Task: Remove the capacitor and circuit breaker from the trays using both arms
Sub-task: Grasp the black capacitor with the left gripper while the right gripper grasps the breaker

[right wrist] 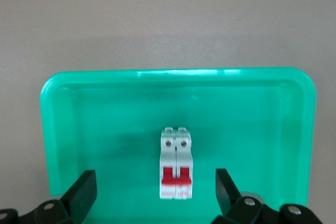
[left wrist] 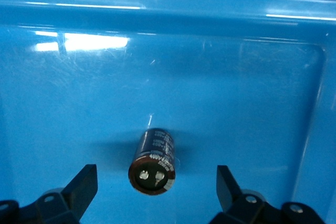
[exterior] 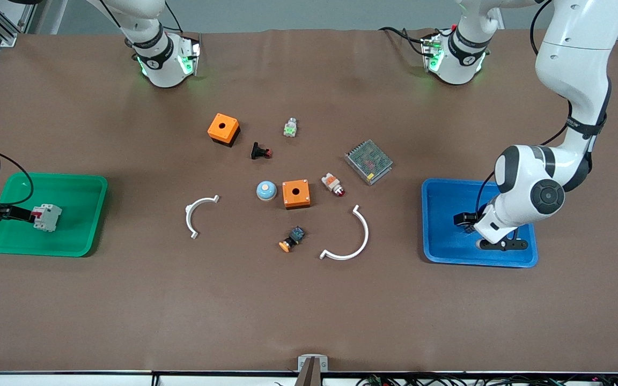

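The capacitor (left wrist: 153, 162), a tiny black cylinder with two light marks on its end, lies on the floor of the blue tray (left wrist: 252, 77). My left gripper (left wrist: 156, 178) is open, low over the tray, with the capacitor free between its fingers. In the front view the left gripper (exterior: 483, 233) is over the blue tray (exterior: 440, 201), and the capacitor is hidden there. The breaker (right wrist: 176, 169), white-grey with a red lever, lies in the green tray (right wrist: 105, 114). My right gripper (right wrist: 155, 184) is open high above it. The front view shows the breaker (exterior: 47, 217), right gripper (exterior: 22, 213) and green tray (exterior: 73, 193).
In the table's middle lie two orange boxes (exterior: 223, 128) (exterior: 296, 193), a black button with red tip (exterior: 259, 151), a blue dome (exterior: 266, 190), a white-orange part (exterior: 333, 184), a blue-black button (exterior: 293, 238), a mesh metal box (exterior: 368, 161), a white-green part (exterior: 289, 128) and two white arcs (exterior: 195, 214) (exterior: 353, 241).
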`<state>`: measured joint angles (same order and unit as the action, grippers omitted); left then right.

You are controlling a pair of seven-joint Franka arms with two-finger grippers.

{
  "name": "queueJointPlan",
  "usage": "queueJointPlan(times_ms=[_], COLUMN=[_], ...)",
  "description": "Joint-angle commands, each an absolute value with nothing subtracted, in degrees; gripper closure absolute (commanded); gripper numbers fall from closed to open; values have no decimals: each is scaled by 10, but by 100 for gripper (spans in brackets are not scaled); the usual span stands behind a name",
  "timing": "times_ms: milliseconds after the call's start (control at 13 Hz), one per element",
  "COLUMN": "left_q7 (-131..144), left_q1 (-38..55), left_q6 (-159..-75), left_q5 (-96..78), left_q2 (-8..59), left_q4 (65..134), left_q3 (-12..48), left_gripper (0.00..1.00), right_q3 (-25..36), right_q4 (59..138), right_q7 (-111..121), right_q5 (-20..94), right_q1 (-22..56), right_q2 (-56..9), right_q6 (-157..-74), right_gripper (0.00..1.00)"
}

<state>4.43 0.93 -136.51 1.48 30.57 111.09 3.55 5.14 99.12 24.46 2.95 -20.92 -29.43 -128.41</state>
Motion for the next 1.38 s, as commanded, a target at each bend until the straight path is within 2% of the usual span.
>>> queueJointPlan(times_ms=[0, 308, 385, 462, 538, 692, 769, 846, 1000, 1154, 1308], left_q7=[40, 40, 40, 40, 40, 40, 40, 40, 40, 40, 40], left_q1=[10, 10, 10, 10, 11, 10, 10, 10, 10, 10, 10], left_q6=[-1376, -1389, -1394, -1396, -1397, -1397, -1397, -1397, -1397, -1397, -1396], left_q5=[25, 25, 25, 25, 25, 25, 25, 25, 25, 25, 25], left_q2=[306, 309, 311, 315, 317, 317, 317, 318, 318, 317, 317], left_q4=[1113, 1105, 1102, 1102, 1102, 1102, 1101, 1102, 1102, 1102, 1100], left_q3=[35, 35, 35, 35, 35, 35, 35, 35, 35, 34, 34], left_gripper=[1, 8, 10, 14, 18, 27, 30, 35, 43, 51, 65], right_q3=[48, 48, 48, 49, 49, 49, 49, 49, 48, 53, 49], right_q4=[1004, 1005, 1005, 1007, 1007, 1006, 1006, 1005, 996, 942, 903], right_q7=[320, 366, 366, 366, 375, 385, 385, 384, 377, 354, 246], right_q5=[58, 77, 77, 77, 76, 76, 76, 76, 76, 67, 48], right_q1=[-232, -247, -247, -249, -249, -246, -246, -243, -230, -194, -150], right_q2=[-327, -359, -362, -363, -363, -363, -362, -361, -349, -328, -296], right_q6=[-1331, -1353, -1352, -1351, -1349, -1346, -1345, -1345, -1326, -1224, -1106], right_gripper=[0, 0, 2, 10, 26, 73, 92, 100, 100, 100, 100])
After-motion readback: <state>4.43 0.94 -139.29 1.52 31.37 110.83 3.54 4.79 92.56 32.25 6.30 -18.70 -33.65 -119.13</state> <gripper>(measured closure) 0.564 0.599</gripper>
